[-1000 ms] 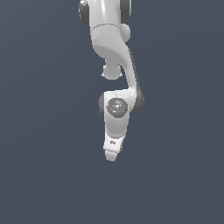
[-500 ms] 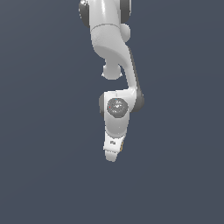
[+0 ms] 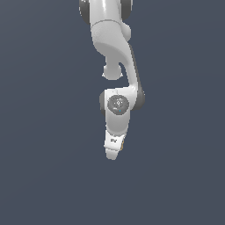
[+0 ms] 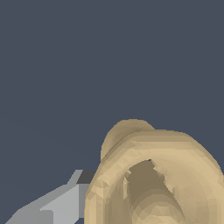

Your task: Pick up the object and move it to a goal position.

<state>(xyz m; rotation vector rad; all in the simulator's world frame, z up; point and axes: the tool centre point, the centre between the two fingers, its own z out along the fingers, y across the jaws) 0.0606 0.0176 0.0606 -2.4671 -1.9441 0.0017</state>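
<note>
The object point(image 4: 153, 175) is a tan spool-like piece with a raised hub, and it fills much of the wrist view, close to the camera. A grey finger point(image 4: 57, 203) lies against its side; the other finger is hidden behind it. In the exterior view the white gripper point(image 3: 113, 154) points down in mid-air below the arm. Only a thin tan sliver of the object point(image 3: 122, 143) shows at the gripper's edge on the exterior view's right. The gripper is shut on the object.
Only a plain dark grey-blue background shows around the arm point(image 3: 115, 52) in both views. No table, edge, goal marker or other object is visible.
The gripper and object stay at almost the same place. The red mark on the round wrist joint cap is no longer visible, so the wrist has turned a little.
</note>
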